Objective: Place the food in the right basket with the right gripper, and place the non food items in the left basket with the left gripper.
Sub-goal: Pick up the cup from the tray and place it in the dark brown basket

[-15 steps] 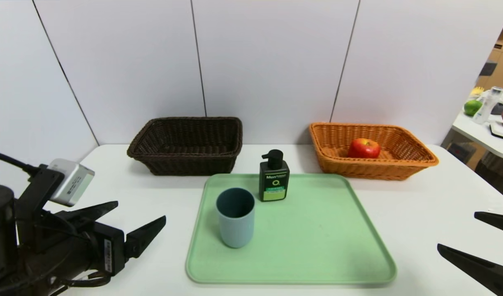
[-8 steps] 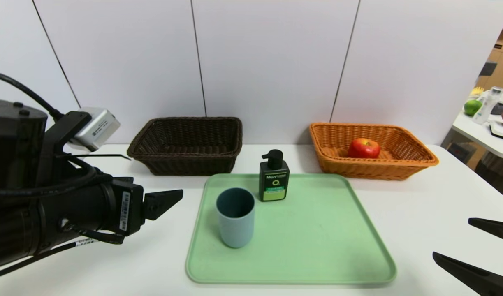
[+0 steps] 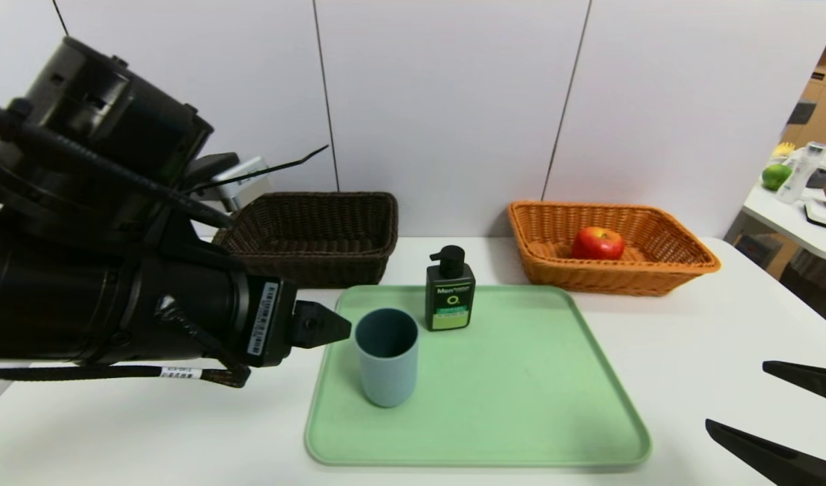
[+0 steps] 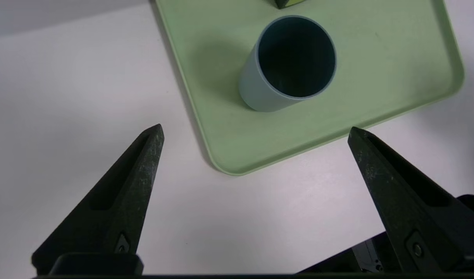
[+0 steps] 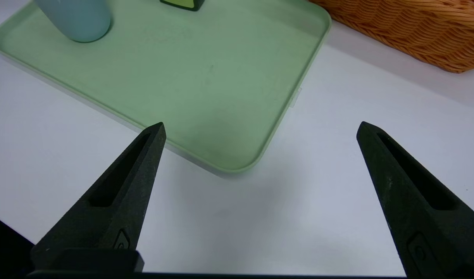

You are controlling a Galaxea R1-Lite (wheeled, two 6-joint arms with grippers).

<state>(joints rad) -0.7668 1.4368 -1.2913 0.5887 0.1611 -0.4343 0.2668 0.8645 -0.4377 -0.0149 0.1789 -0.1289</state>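
The red apple lies inside the orange-tan right basket. A blue-grey cup stands upright on the green tray, with the black pump bottle behind it. The dark brown left basket is empty. My left gripper hovers open above the tray's near left corner, a little short of the cup. One of its fingertips shows just left of the cup. My right gripper stands open and empty near the table's front right, by the tray's corner.
The white table carries both baskets at the back against the wall. A side table at the far right holds a green fruit and a bottle. The left arm's bulk hides part of the dark basket's left end.
My left arm has risen and swung right, bringing its open gripper close to the cup. The right gripper has drifted slightly left and lower in view. The objects have not moved.
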